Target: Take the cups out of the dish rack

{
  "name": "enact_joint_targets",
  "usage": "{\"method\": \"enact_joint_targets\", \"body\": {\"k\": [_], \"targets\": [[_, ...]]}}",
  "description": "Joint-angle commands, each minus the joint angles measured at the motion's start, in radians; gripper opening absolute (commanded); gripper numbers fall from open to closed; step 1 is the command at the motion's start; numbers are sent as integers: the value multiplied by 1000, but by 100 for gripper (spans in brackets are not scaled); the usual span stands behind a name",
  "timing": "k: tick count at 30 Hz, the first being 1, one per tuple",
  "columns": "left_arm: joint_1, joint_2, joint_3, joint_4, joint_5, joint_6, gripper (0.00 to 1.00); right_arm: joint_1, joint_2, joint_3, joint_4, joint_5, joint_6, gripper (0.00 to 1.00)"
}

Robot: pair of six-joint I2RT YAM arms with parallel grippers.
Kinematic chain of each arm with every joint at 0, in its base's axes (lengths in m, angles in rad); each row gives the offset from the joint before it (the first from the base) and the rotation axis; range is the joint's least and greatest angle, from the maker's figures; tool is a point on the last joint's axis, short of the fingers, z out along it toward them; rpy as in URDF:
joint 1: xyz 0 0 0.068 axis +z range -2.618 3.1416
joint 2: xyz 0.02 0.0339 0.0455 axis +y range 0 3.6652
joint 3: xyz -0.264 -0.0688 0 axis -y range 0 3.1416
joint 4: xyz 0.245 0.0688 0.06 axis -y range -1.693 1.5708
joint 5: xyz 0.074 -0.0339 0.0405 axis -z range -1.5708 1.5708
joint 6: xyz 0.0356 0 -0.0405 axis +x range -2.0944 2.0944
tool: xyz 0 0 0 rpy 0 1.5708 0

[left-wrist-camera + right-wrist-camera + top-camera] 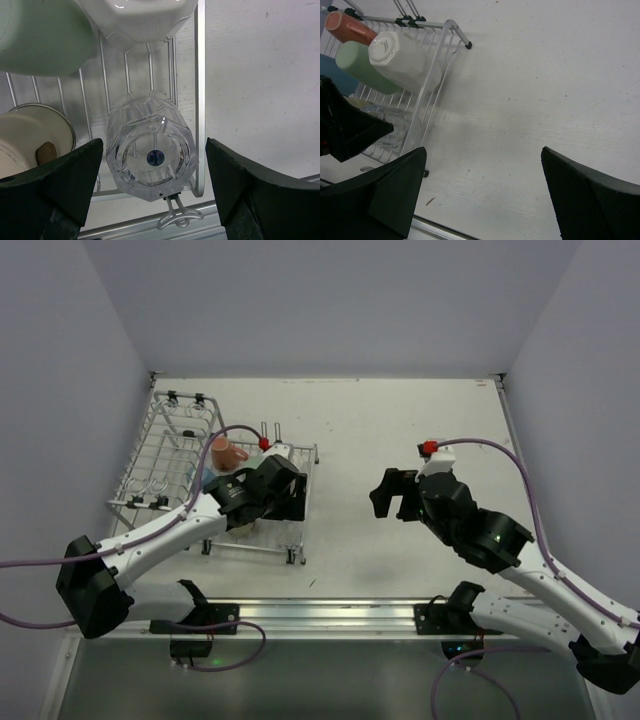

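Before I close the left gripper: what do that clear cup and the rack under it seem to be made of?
Clear faceted tumbler: glass or hard clear plastic, I cannot tell which. The rack wires show through it and its facets carry bright glints. Silver wire dish rack: thin metal rod, smooth and pale, perhaps coated, bent into loops at the near edge.

Green cup [40,35] cropped at top, cream cup [330,72] cut by left edge
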Motion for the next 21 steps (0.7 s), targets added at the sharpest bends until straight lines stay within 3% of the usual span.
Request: {"method": "enact_joint_targets", "body": {"k": [1,9,12,15,18,19,21], "targets": [[-17,22,50,13,-63,-35,88,-3,-9,-12,26,-1,-12,99],[-54,73,78,-30,-127,-55,86,-3,-23,-16,26,2,-22,99],[-59,73,84,-43,-152,-67,81,-4,-25,-21,26,2,-24,99],[-59,73,81,-62,-176,-78,70,-4,-28,-26,26,1,-22,99],[-59,70,78,-86,-204,-98,47,-4,-28,-26,26,-4,-22,99],[-59,65,75,-89,-211,-99,34,-3,-25,-26,26,-5,-22,99],[-59,51,65,-91,-222,-104,24,-4,-17,-23,23,-7,-24,99]]}}
